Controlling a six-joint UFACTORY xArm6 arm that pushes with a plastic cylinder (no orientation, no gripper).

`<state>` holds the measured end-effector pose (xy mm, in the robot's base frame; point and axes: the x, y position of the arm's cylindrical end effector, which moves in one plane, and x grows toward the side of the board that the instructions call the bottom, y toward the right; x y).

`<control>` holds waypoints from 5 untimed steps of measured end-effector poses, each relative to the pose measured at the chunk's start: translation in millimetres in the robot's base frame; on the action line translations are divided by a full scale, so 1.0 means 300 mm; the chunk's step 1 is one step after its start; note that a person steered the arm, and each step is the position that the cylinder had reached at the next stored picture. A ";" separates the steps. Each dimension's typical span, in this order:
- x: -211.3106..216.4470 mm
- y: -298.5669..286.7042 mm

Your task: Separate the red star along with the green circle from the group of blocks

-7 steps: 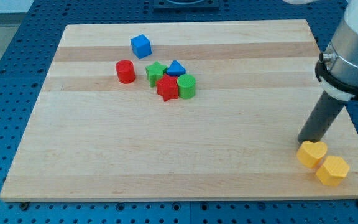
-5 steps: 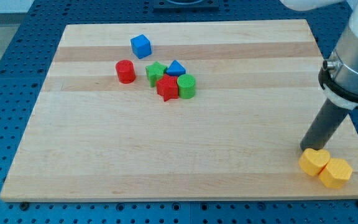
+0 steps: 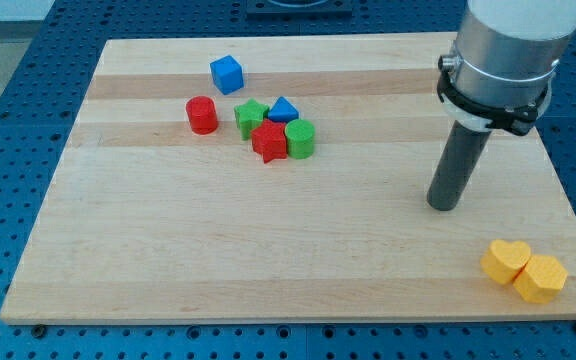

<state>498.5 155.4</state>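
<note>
The red star [image 3: 269, 141] and the green circle [image 3: 301, 139] lie side by side, touching, at the lower edge of a tight cluster at the board's upper middle. A green star [image 3: 251, 117] and a blue triangle [image 3: 284, 109] sit just above them in the same cluster. My tip [image 3: 444, 206] stands on the board well to the view's right of the cluster and a little lower, touching no block.
A red cylinder [image 3: 202, 115] sits left of the cluster and a blue cube [image 3: 226, 74] above it. A yellow heart [image 3: 505, 260] and a yellow hexagon [image 3: 540, 278] lie together at the board's lower right corner. The wooden board [image 3: 168, 250] rests on a blue perforated table.
My tip has moved away from the yellow blocks, up and to the view's left. Earlier it nudged the yellow heart and hexagon slightly lower right. The cluster has not moved.
</note>
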 end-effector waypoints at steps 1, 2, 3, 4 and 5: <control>0.000 -0.081; -0.018 -0.148; -0.120 -0.159; -0.151 -0.208; -0.151 -0.312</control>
<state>453.2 61.8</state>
